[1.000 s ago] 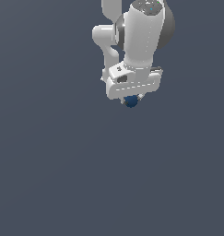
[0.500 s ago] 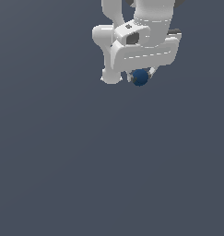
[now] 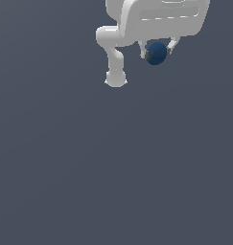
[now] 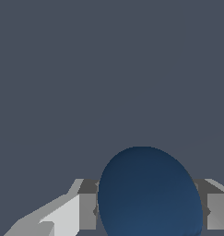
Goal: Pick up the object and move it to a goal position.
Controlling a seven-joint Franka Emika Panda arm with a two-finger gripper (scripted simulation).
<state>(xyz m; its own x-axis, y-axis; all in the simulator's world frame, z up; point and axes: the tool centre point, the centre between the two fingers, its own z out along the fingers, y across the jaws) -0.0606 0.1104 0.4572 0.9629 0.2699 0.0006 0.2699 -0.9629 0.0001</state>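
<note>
Exterior view, white gripper (image 3: 157,51) clamped on dark blue ball (image 3: 157,53) (wrist cam: ball (image 4: 149,193) btwn fingers (image 4: 87,211))

plain dark grey floor (image 3: 113,167), arm's white base (image 3: 116,79)

- The white arm (image 3: 115,52) fills the top of the exterior view, its wide hand body spanning the upper edge.
- The tool (image 3: 157,51) hangs under that body, fingers (image 3: 145,50) pointing down.
- Both fingers press against a dark blue ball (image 3: 157,53), one on each side.
- In the wrist view, grey pads (image 4: 87,209) flank it.
</note>
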